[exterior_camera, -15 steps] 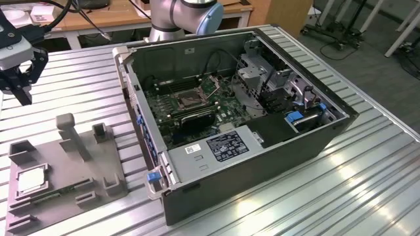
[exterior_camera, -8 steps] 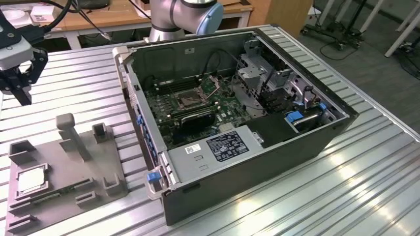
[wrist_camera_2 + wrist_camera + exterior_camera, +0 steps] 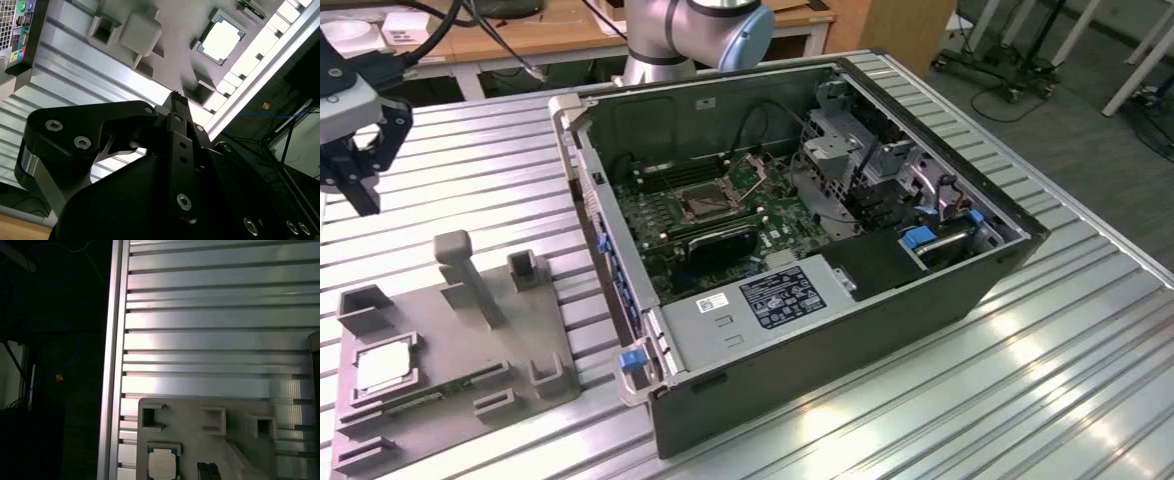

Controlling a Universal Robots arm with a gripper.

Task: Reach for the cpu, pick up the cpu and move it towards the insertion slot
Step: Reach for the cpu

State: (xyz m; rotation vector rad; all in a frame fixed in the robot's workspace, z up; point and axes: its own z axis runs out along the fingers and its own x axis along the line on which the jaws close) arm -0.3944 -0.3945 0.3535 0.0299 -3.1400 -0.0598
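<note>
— Exterior view first: where is the gripper (image 3: 364, 200) hanging?
— It is hovering over the slatted table (image 3: 1067, 380) at the exterior view's left, above and apart from the grey holder (image 3: 520, 330). The cpu (image 3: 383, 368) is lying flat in that holder, untouched. The insertion slot (image 3: 700, 205) is sitting on the green board inside the open computer case (image 3: 881, 320), well apart from the gripper.
— And the second wrist view?
— The gripper (image 3: 177, 97) is pointing toward the holder (image 3: 175, 40), and the cpu (image 3: 220, 37) is resting in its recess beyond the tip.
— First wrist view?
— The fingertips (image 3: 202, 471) are pressing together, gripping nothing, near the cpu (image 3: 162, 462).
</note>
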